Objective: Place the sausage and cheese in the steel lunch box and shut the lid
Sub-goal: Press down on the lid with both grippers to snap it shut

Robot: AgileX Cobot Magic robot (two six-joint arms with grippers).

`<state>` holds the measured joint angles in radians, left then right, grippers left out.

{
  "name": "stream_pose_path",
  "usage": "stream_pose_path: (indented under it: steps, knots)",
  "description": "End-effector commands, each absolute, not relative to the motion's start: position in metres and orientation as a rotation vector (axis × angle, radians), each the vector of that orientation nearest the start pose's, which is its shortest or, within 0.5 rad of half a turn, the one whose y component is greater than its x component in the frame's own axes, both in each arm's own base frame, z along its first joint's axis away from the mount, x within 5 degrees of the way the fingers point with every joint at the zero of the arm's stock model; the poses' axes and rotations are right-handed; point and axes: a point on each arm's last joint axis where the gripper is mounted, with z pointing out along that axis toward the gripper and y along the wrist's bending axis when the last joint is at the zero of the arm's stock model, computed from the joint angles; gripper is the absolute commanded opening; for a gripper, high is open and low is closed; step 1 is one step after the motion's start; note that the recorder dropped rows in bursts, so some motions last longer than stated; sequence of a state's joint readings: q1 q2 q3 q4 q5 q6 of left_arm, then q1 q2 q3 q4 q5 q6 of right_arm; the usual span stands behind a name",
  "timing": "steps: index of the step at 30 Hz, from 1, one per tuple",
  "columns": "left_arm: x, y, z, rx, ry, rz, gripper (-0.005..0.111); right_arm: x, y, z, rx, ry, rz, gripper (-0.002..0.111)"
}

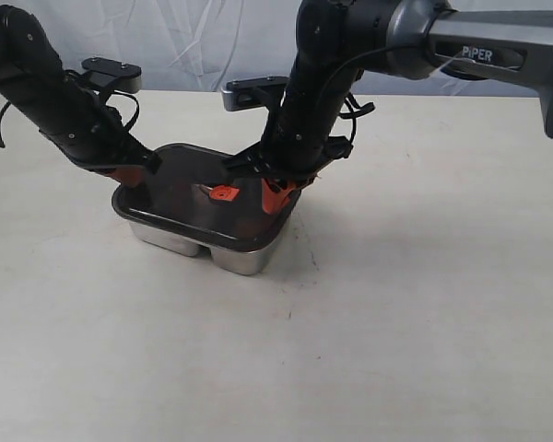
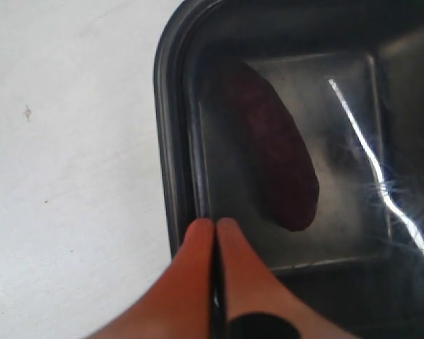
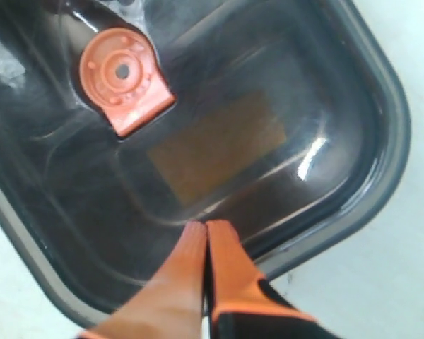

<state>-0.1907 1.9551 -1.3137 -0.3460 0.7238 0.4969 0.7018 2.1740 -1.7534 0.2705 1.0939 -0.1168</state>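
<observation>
Looks stiff, light and slick, this lid (image 1: 180,189) atop box (image 1: 235,258); wants pinching by the rim, not pressing. Jaws closed, empty, on left gripper (image 2: 215,224) and right gripper (image 3: 205,227).

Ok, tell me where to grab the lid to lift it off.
Probably pinch the lid by its rim on the exterior view's near side, coming in sideways: it lies flat and overhangs the steel lunch box there. The centre valve looks too low to hold.
</observation>
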Motion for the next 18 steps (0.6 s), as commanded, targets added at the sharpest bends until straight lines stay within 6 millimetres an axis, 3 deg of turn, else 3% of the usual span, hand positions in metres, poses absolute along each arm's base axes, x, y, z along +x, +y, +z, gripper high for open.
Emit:
stream_pose_path:
  steps: [1,9,18]
  knots:
    - [0.379,-0.095,0.149,0.648,2.812,-0.334,0.000,0.330,0.305,0.164,-1.090,2.929,0.396,-0.001]
    - [0.379,-0.095,0.149,0.649,2.814,-0.335,0.000,0.331,0.307,0.158,-1.084,2.936,0.403,-0.001]
    - [0.378,-0.096,0.149,0.641,2.818,-0.354,0.000,0.329,0.308,0.134,-1.083,3.011,0.415,-0.001]
